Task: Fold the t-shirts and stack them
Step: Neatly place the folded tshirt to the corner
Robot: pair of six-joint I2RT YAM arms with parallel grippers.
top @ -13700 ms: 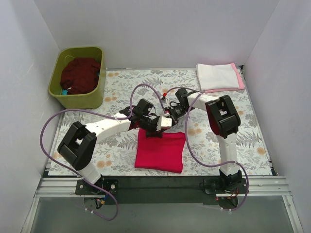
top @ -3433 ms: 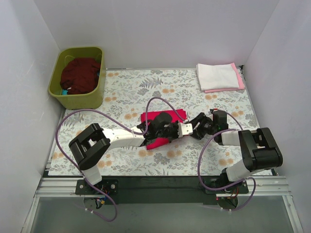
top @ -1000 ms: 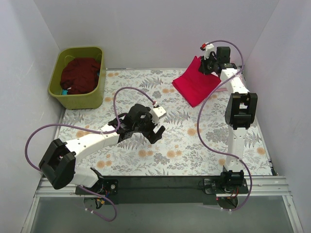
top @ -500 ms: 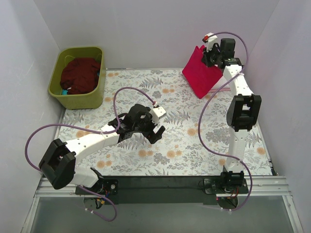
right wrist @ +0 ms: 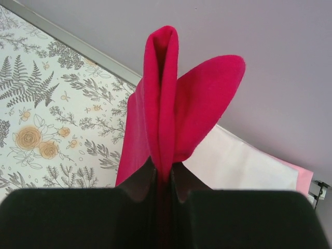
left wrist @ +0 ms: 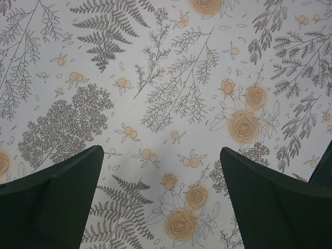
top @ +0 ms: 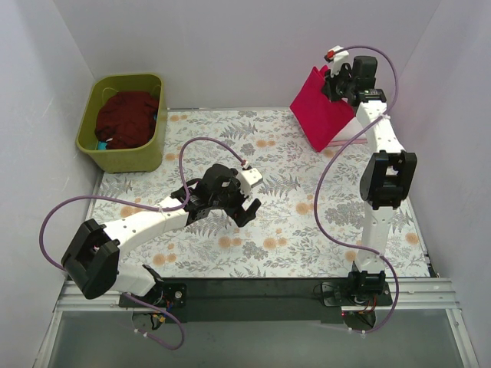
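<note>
From above, your right claw (top: pixel 337 81) is up at the table's 1 o'clock corner. It is clenched on the top of the red t-shirt (top: pixel 318 111), which hangs folded in the air against the back wall (top: pixel 230 46). The hanging cloth covers nearly all of the stack beneath it, so you cannot make that out here. Your left claw (top: pixel 245 211) hovers low over the middle of the floral table cloth (top: pixel 291 238), fingers spread, holding nothing. At 10 o'clock the olive tub (top: pixel 126 77) holds the dark maroon t-shirt (top: pixel 126 116), bunched up. Something turquoise beside it is too small to name. Pale walls close in the table on three sides.

In the left wrist view, both fingers (left wrist: pixel 52 202) are cut off by the bottom edge. They stand wide apart, with only the fern and orange rose print between them: released and empty.

In the right wrist view, the claw's body fills the bottom as a dark blur. Its fingers (right wrist: pixel 139 184) pinch the folded edge of the red t-shirt, which rises toward 12 o'clock in two loops. How much of it hangs beyond is hidden. At 4 o'clock of it, the white t-shirt (right wrist: pixel 244 166) lies flat on the pale pink t-shirt (right wrist: pixel 304 179), of which only an edge shows. The table cloth lies at 9 o'clock, with grey wall behind.
</note>
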